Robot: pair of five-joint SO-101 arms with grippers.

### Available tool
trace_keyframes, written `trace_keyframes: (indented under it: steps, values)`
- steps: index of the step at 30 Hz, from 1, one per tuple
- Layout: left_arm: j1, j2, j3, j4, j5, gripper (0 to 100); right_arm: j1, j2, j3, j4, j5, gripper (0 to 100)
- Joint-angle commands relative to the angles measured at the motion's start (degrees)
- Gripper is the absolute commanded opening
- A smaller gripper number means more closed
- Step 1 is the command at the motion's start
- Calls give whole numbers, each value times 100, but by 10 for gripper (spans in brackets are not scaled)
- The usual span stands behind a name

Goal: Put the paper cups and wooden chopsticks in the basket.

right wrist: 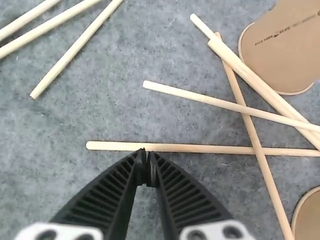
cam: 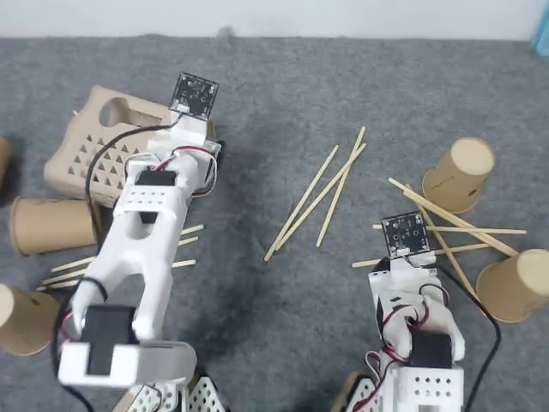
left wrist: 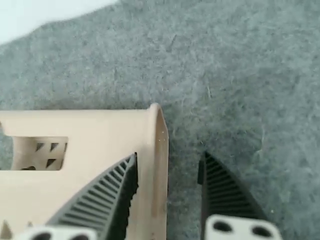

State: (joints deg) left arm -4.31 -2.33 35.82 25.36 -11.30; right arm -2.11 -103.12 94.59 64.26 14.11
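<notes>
While right gripper (right wrist: 147, 159) holds jaws pressed shut on nothing, wooden chopstick (right wrist: 210, 148) lies crosswise right at tips. Likely light, stiff, thin, apt to roll: pinch near middle. Paper cup (right wrist: 282, 50) farther beyond tips, probably crushable. Left gripper (left wrist: 169, 157) jaws wide, basket (left wrist: 90, 135) rim between them.

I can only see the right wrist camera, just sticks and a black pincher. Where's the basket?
Observer: The basket is over on the left side of the table, in front of the left arm.
Operator: What's the other pincher doing?
Observer: The left gripper is open, with a finger on either side of the basket's rim.
Operator: Are there cups over there too?
Observer: Yes. One paper cup lies on its side next to the basket, and a second cup sits nearer that arm's base.
</notes>
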Motion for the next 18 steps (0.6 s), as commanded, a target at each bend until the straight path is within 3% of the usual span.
trace_keyframes:
  steps: [1, 9, 13, 18]
  values:
    - [-167, 431, -514, 9, 88, 191, 57, -84, -26, -75, 53, 6]
    - [-668, 1327, -620, -879, -360, 155, 57, -84, -26, -101, 53, 6]
    - [-475, 1336, -374, -1266, -835, 13, 57, -84, -26, -119, 53, 6]
    - [-308, 1327, -321, -1257, -1231, 13, 57, -84, -26, -119, 53, 6]
